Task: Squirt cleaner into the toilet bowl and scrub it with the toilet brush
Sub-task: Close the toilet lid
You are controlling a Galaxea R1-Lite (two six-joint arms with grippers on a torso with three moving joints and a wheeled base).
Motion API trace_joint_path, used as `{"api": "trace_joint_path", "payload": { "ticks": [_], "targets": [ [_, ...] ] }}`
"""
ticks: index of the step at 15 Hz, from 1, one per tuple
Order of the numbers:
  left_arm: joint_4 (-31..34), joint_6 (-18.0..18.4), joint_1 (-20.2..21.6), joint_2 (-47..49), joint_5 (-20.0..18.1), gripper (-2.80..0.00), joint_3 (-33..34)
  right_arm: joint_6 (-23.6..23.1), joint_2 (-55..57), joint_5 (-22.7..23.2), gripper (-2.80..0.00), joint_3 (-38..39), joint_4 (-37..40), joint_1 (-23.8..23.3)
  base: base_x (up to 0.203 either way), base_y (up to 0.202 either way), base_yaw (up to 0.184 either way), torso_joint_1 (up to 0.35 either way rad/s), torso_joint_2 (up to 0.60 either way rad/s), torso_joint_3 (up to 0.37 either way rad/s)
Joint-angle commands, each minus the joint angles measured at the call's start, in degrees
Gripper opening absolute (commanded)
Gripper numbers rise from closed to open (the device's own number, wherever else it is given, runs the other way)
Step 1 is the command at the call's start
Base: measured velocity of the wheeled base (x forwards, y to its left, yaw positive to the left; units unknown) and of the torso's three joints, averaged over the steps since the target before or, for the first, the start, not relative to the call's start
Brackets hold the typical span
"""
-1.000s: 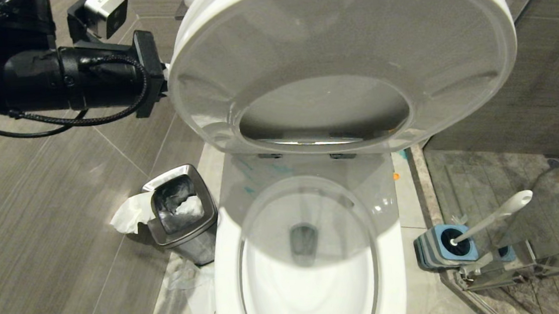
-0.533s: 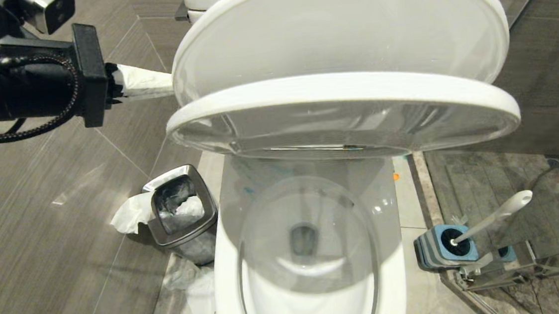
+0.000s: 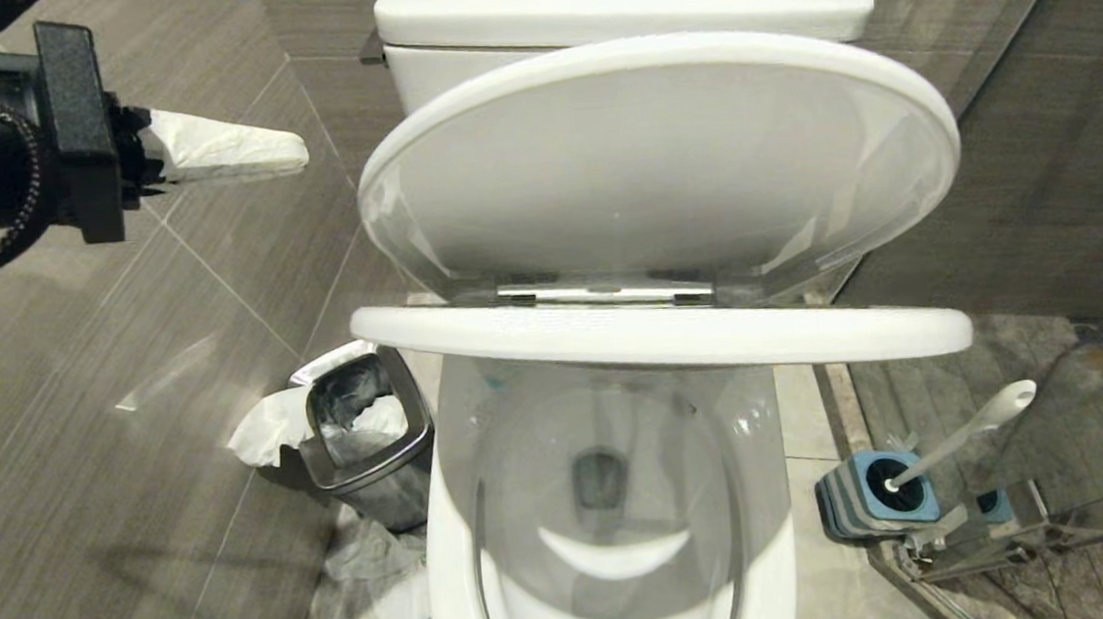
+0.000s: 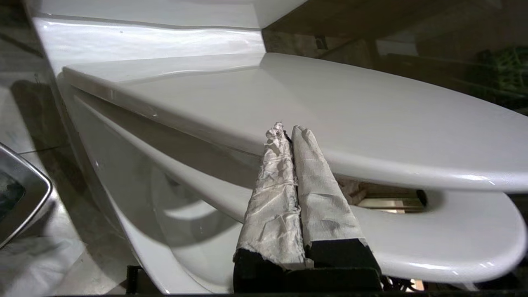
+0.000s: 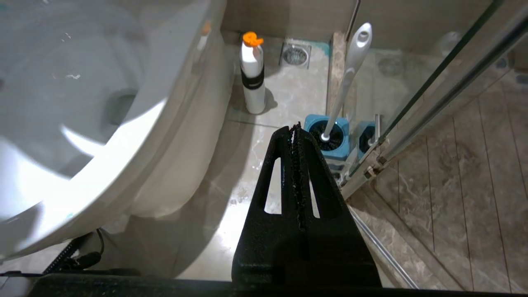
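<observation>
Paper-wrapped and pressed together on nothing, the left gripper (image 3: 288,155) hangs far left, apart from the raised lid (image 3: 658,158). Right of it the toilet bowl (image 3: 606,502) lies open. The toilet brush (image 3: 960,435) stands in its holder (image 3: 863,511) far right, just beyond the clenched right gripper (image 5: 295,128).

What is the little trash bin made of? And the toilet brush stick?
The bin looks like shiny brushed metal, probably steel: its rim mirrors the light. The toilet brush handle looks like smooth white-grey plastic with a dull sheen, though the look alone cannot confirm it.
</observation>
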Motion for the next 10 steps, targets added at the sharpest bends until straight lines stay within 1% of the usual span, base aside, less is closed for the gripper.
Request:
{"api": "trace_joint_path", "payload": {
  "ticks": [1,4,10],
  "targets": [
    [2.0,-0.1,-1.7,-1.7,0.6,-2.80,0.0,0.0,0.0,0.0,-2.80,0.0,0.0,0.0,0.000,0.000,0.000,-0.002,0.00,0.189],
    [2.7,-0.1,-2.8,-2.0,2.2,-2.80,-0.2,0.0,0.0,0.0,-2.80,0.0,0.0,0.0,0.000,0.000,0.000,0.000,0.00,0.197],
    [2.7,-0.1,-2.8,-2.4,2.3,-2.80,-0.4,0.0,0.0,0.0,-2.80,0.0,0.0,0.0,0.000,0.000,0.000,0.000,0.00,0.204]
  ]
}}
